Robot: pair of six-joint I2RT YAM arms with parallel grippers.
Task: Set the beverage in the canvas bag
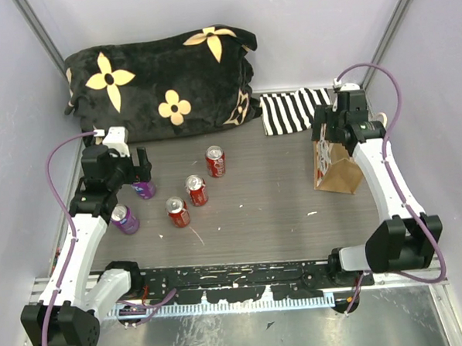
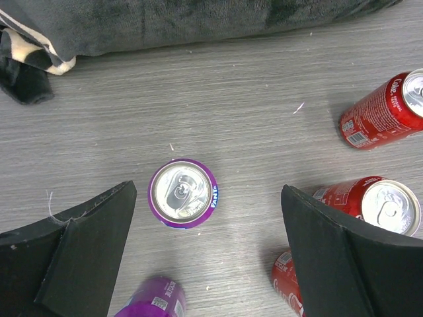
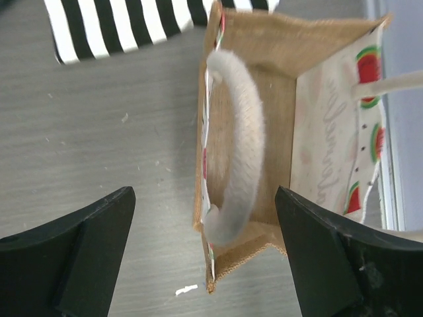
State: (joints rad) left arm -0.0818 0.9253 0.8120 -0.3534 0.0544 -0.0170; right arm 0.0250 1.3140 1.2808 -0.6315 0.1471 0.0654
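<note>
Several drink cans stand on the grey table. A purple can [image 2: 183, 193] stands upright right under my left gripper [image 2: 208, 224], closer to the left finger; its jaws are open and touch nothing. In the top view that gripper [image 1: 143, 176] hovers over this purple can [image 1: 144, 190]. A second purple can [image 1: 125, 219] stands nearer the arm's base. The tan canvas bag [image 1: 337, 170] stands at the right, mouth up. My right gripper [image 3: 205, 244] hangs open above the bag [image 3: 274, 99], its cream handle [image 3: 234, 145] between the fingers without contact.
Three red cans [image 1: 215, 161] [image 1: 196, 189] [image 1: 177, 211] stand right of the purple ones. A black blanket with cream flowers [image 1: 160, 80] lies along the back. A black-and-white striped cloth [image 1: 293, 110] lies behind the bag. The metal table rim [image 3: 393, 198] runs close beside the bag.
</note>
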